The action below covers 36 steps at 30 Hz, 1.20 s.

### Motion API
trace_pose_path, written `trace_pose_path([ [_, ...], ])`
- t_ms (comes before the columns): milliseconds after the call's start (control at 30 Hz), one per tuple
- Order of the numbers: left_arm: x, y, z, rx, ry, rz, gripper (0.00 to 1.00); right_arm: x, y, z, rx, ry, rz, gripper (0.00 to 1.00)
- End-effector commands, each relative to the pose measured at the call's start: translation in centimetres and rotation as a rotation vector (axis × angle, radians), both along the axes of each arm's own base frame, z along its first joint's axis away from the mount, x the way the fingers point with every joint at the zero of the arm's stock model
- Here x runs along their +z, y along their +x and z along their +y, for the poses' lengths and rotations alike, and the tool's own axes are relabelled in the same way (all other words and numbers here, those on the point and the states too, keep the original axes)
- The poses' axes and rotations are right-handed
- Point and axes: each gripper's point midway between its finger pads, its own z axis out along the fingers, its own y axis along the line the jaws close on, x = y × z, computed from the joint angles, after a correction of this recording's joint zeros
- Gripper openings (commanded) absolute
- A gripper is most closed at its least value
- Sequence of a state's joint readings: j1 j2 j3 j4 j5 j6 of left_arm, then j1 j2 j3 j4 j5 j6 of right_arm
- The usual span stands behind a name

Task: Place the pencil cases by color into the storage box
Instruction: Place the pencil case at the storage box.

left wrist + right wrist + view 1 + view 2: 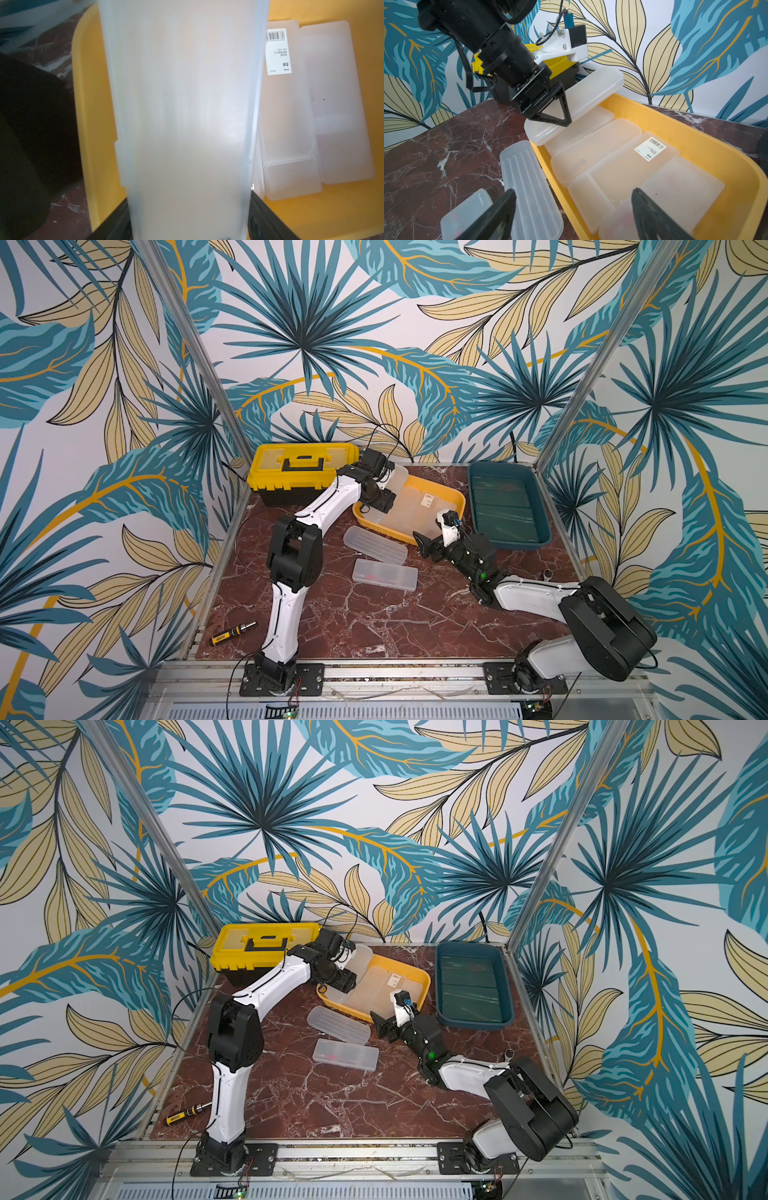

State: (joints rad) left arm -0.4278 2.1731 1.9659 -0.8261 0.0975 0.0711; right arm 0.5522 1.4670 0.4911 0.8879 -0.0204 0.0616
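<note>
The left gripper is clamping a frosted white pencil case, tilting it over the yellow tray so it joins the white cases there; the right gripper is hovering beside it, jaws apart, empty

Out of sight
The held frosted case overruns the left wrist view and covers part of the yellow tray. In a top view the left arm hides the yellow tray at 9 o'clock, and the barcode sticker is too small to read.
</note>
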Motion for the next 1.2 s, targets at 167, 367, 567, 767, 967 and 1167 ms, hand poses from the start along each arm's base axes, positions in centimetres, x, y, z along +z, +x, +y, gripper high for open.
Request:
trace_pose_path([
  [167, 0.9, 2.5, -0.2, -0.034, -0.056, -0.046, 0.77, -0.5, 0.2, 0.7, 0.035, -0.020, -0.006, 0.87],
  [367, -0.1, 2.9, 0.4, -0.022, -0.032, -0.038, 0.77, -0.7, 0.4, 0.9, 0.038, -0.022, 0.001, 0.87],
  [567, -1.6, 3.2, 1.0, 0.010, -0.008, -0.018, 0.77, -0.7, 0.5, 0.9, 0.039, -0.023, 0.002, 0.87],
  [767, -2.4, 3.4, 1.6, 0.050, 0.016, -0.009, 0.77, -0.8, 0.5, 0.9, 0.037, -0.024, 0.003, 0.87],
  [967, -2.8, 3.9, 2.2, 0.091, 0.036, -0.012, 0.78, -0.7, 0.5, 0.8, 0.034, -0.025, 0.001, 0.87],
  [1167, -3.2, 4.3, 2.7, 0.120, 0.064, -0.019, 0.79, -0.7, 0.4, 0.8, 0.035, -0.023, 0.000, 0.87],
])
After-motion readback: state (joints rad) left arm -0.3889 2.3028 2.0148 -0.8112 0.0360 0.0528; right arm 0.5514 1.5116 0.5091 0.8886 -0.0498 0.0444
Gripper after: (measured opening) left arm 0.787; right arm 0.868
